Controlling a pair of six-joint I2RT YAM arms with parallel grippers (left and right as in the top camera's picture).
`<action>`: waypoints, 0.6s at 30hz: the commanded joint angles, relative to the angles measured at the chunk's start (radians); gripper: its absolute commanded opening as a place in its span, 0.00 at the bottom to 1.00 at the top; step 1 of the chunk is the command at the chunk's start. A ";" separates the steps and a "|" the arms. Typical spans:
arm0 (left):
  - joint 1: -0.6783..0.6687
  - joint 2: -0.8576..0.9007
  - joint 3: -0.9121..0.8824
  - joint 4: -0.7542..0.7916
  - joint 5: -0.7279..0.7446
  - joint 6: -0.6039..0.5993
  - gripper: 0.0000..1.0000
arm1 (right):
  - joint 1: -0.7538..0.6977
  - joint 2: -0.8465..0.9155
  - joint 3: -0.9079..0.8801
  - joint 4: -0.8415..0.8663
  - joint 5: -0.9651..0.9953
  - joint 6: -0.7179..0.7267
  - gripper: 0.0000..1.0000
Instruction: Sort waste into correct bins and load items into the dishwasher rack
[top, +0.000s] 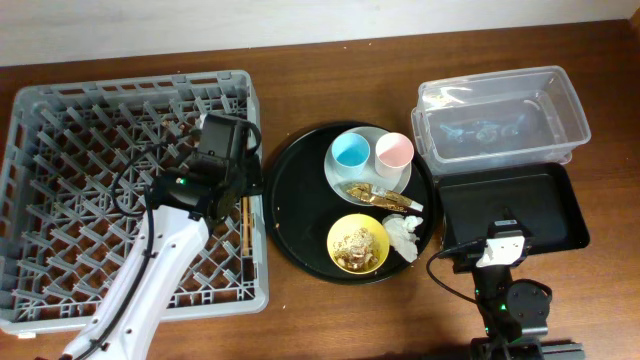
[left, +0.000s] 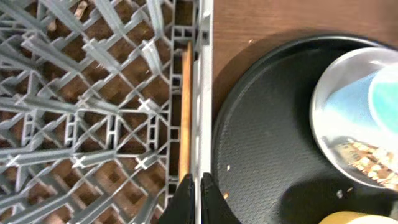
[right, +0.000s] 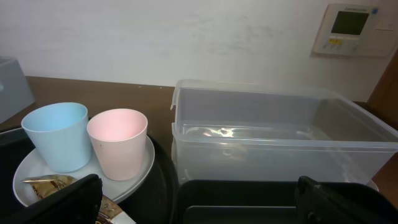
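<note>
Overhead, left gripper (left: 196, 194), jaws together, hangs over chopsticks (left: 185, 106) in rack (top: 60, 150) by the right edge; right gripper (right: 199, 202) has jaws apart.

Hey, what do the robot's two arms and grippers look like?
Left arm: long white link, black head, looping black cables, small green light. Right arm: black body, white wrist block, black cable. Left gripper and right gripper have black fingers.
</note>
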 joint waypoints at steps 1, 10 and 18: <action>0.006 0.026 -0.008 0.016 -0.006 -0.019 0.04 | -0.005 -0.006 -0.006 -0.003 0.009 0.012 0.99; 0.006 0.123 -0.004 -0.027 -0.015 0.025 0.02 | -0.005 -0.006 -0.006 -0.004 0.009 0.012 0.99; -0.122 0.105 -0.001 0.055 0.406 0.024 0.09 | -0.005 -0.006 -0.006 -0.003 0.009 0.012 0.99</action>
